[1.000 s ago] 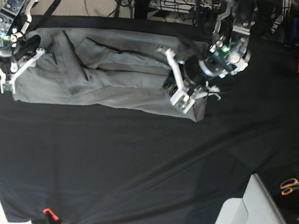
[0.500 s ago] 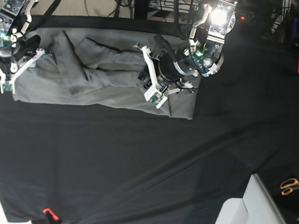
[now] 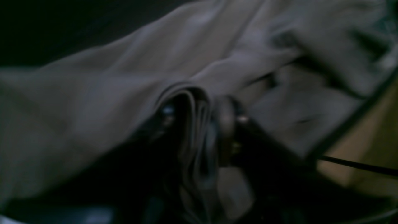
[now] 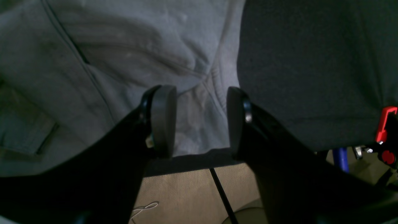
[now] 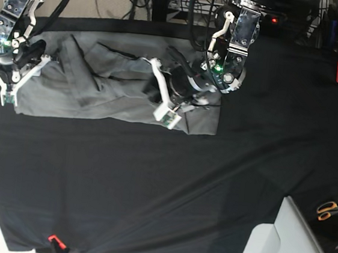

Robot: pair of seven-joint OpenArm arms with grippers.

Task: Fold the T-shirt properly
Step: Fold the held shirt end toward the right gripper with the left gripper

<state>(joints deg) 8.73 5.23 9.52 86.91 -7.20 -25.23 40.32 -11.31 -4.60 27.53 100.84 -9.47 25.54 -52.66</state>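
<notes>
Across the far half of the black-draped bench [image 5: 151, 179] the grey T-shirt [image 5: 100, 89] is spread in a long, rumpled band. A bunched fold of its cloth is seen between the left gripper's [image 3: 199, 124] jaws, over the shirt's right portion in the base view; whether it is pinched cannot be told through the blur. The right gripper's [image 4: 200, 119] jaws are spread, empty, over the shirt's left end at the bench edge.
</notes>
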